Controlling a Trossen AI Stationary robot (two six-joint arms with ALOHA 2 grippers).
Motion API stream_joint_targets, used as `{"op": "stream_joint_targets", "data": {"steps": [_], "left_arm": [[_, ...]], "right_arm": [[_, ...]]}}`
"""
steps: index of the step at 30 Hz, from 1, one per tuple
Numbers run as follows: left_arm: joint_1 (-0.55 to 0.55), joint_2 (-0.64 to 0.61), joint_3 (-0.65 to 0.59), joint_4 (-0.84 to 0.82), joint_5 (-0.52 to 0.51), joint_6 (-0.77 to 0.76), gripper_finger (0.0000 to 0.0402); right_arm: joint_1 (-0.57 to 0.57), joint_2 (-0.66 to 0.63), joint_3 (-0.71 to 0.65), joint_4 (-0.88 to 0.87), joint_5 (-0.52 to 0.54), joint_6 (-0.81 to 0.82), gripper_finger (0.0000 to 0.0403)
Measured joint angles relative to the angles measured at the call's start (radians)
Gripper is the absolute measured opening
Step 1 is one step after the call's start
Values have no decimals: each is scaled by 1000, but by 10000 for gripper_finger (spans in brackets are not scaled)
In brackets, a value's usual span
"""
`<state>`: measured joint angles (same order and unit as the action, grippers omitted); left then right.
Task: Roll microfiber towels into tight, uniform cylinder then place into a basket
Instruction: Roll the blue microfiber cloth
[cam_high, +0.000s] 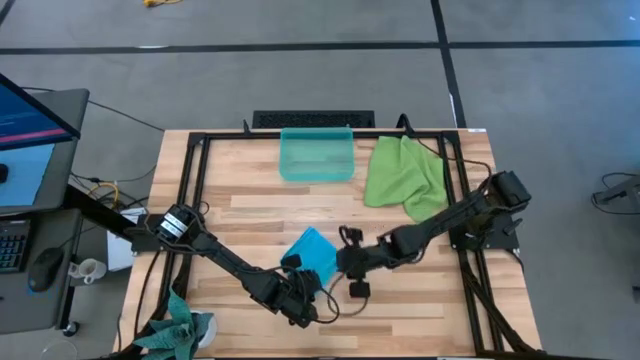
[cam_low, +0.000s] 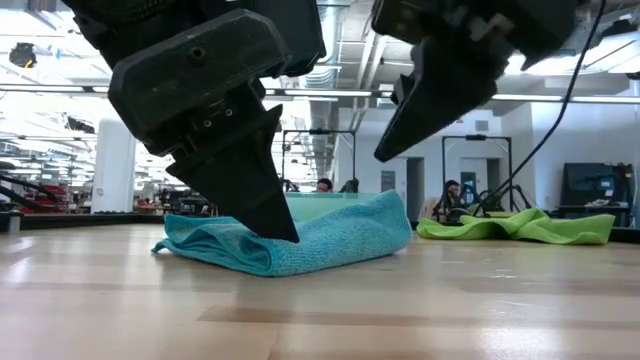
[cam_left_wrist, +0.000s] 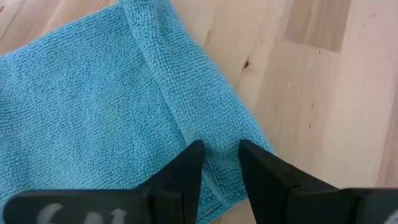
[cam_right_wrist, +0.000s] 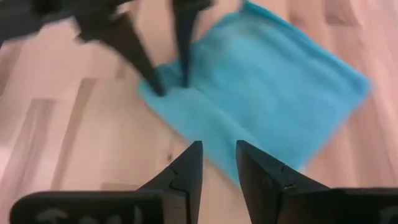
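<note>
Looped-pile sky-blue towel (cam_left_wrist: 93, 106), folded flat, under left gripper (cam_left_wrist: 221, 152)

Overhead, table-level, two close wrist views

Two dark, slim jointed arms. Black cables trail along the right one. Each gripper has two tapered black fingers (cam_left_wrist: 186, 177).

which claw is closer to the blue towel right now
Left. The left claw has its tips down on the blue towel at its edge; the right claw hangs well above the table beside it.
</note>
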<state>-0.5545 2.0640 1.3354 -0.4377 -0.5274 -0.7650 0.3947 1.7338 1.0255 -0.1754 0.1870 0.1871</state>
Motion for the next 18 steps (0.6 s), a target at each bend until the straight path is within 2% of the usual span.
{"op": "stream_joint_targets", "data": {"steps": [6,10,18], "left_arm": [[0,0,0,-2,-1,0,102],[0,0,0,-3,-1,0,103],[0,0,0,-27,-2,-1,102]], "right_arm": [[23,80,-32,128,8,-99,118],[1,89,-32,124,59,-87,118],[-46,95,-31,56,58,-20,118]]}}
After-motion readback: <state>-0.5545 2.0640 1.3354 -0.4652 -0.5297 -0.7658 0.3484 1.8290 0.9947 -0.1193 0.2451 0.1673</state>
